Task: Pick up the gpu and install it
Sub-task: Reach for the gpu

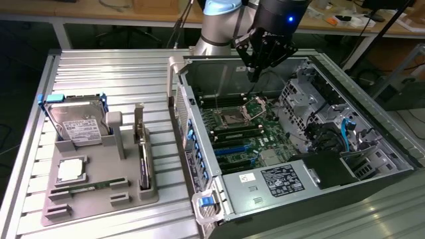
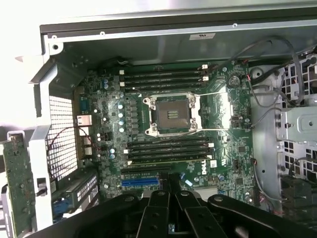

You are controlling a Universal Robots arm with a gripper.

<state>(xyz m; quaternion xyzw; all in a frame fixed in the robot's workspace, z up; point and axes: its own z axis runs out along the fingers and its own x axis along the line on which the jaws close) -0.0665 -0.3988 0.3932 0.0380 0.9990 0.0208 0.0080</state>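
On the ribbed metal table (image 1: 106, 69) sits the open computer case (image 1: 391, 169), motherboard (image 1: 246, 124) exposed. At the exterior view's left a grey holder (image 1: 99, 194) carries the gpu (image 1: 141, 149), standing on edge beside a hard drive (image 1: 79, 124), well apart from the gripper (image 1: 254, 74), whose fingers are pressed together, empty, above the motherboard.

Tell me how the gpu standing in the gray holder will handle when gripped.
The gpu is a thin flat board, so probably stiff and fairly light. Standing on its edge in the gray holder, it may tip if nudged sideways. Its narrow top edge may slip in a grip.
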